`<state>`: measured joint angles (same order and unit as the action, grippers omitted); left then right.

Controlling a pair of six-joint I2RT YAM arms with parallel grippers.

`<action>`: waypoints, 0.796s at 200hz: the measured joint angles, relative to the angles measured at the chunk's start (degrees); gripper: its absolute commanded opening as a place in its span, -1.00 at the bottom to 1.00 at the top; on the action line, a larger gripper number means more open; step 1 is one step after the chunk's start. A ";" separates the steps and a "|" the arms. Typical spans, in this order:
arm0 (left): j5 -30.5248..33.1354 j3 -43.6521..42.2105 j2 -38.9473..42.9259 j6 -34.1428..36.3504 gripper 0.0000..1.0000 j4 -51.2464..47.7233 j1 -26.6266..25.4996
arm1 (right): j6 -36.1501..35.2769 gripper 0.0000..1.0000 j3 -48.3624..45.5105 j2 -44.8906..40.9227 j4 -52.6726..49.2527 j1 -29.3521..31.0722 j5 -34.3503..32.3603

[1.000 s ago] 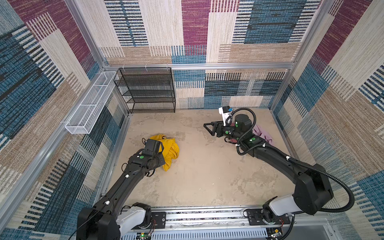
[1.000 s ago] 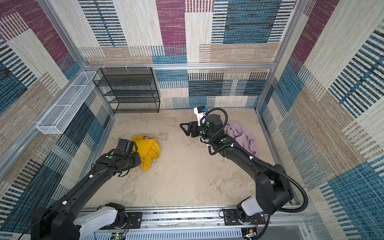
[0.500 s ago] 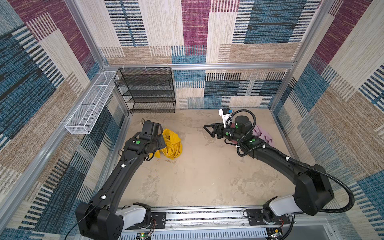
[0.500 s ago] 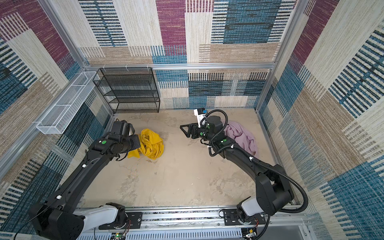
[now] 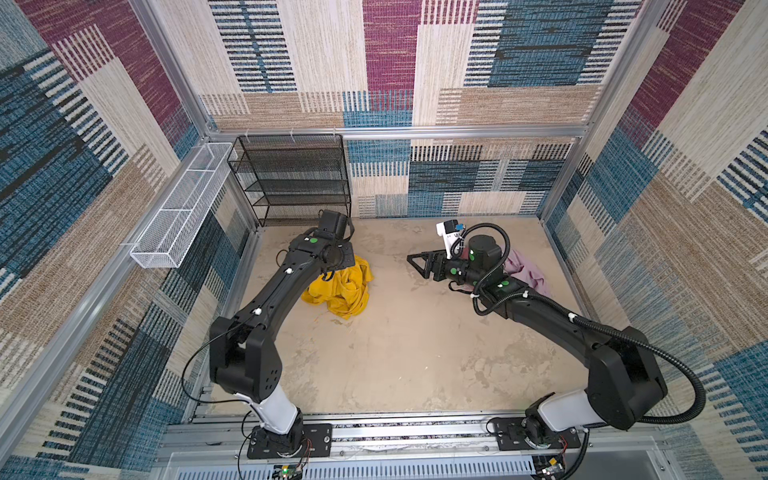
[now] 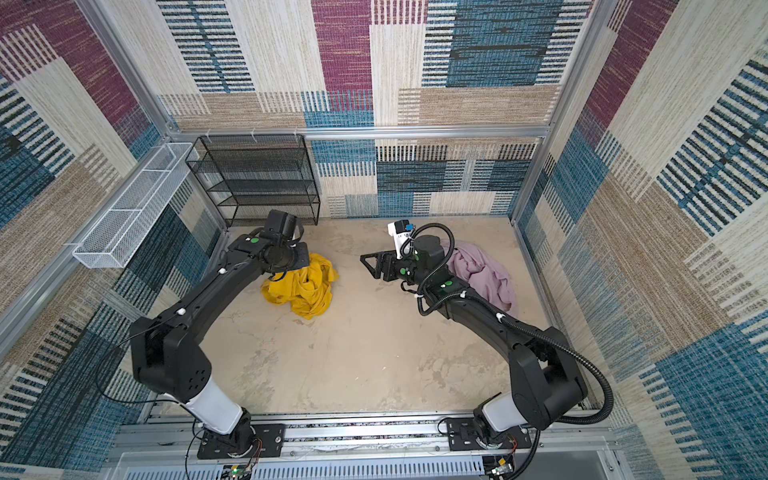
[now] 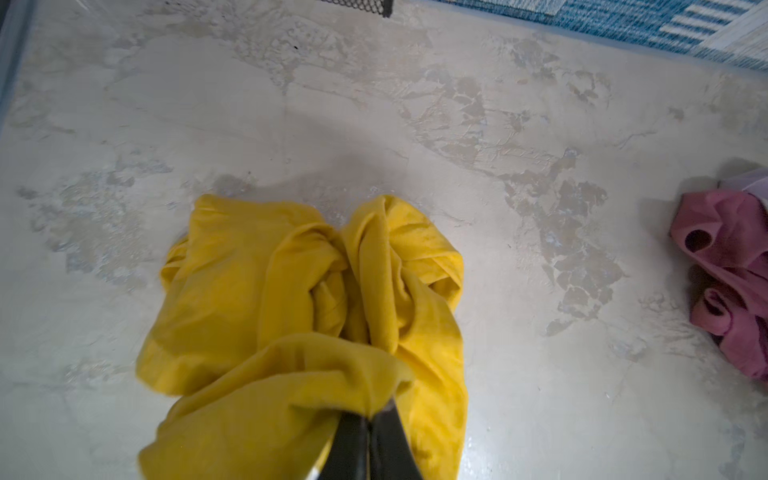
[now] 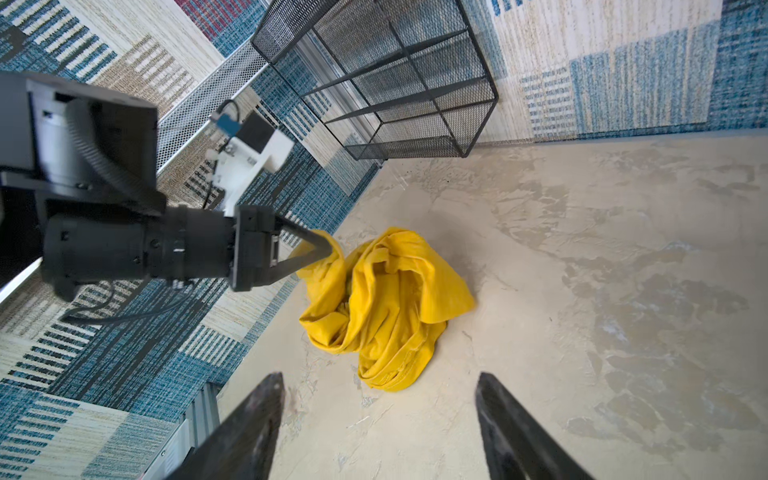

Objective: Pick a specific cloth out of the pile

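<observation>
1. One second on, the left gripper [image 7: 368, 415], clenched on the cloth [image 5: 347, 293], has carried it from lower left up toward the black rack [image 5: 297, 178]; its folds trail on the floor.
2. Right gripper [image 6: 369, 267] unmoved at centre, jaws spread, empty.
3. Right arm hides part of the pile [image 6: 484, 272], right of centre, well apart.

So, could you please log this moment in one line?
left gripper shut on yellow cloth | right gripper open, empty | lilac-pink cloth on floor

In both top views I look steeply down from 6 o'clock; my wrist cameras, nearer, share the cloth [image 7: 291, 291].
</observation>
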<state>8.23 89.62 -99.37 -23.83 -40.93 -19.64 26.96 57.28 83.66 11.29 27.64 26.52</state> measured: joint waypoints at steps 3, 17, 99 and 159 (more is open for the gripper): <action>-0.09 0.57 -0.90 0.02 -1.00 0.00 -0.20 | 0.00 0.51 -0.02 0.00 0.00 0.00 -0.02; -0.31 2.80 -4.68 0.20 -1.00 0.48 -1.01 | 0.00 0.51 -0.04 -0.09 0.00 0.00 -0.15; -0.42 3.52 -17.53 0.17 -1.00 5.05 -3.17 | -0.35 0.53 -0.79 -5.79 -0.79 -0.59 -1.66; -0.61 -1.92 -11.34 0.17 -1.00 7.72 -3.69 | -1.36 0.54 -2.16 -8.98 -3.74 -1.42 -5.25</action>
<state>7.62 87.70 -110.72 -23.66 -33.21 -23.33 25.61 55.11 74.67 7.55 26.22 21.28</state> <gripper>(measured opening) 0.038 0.769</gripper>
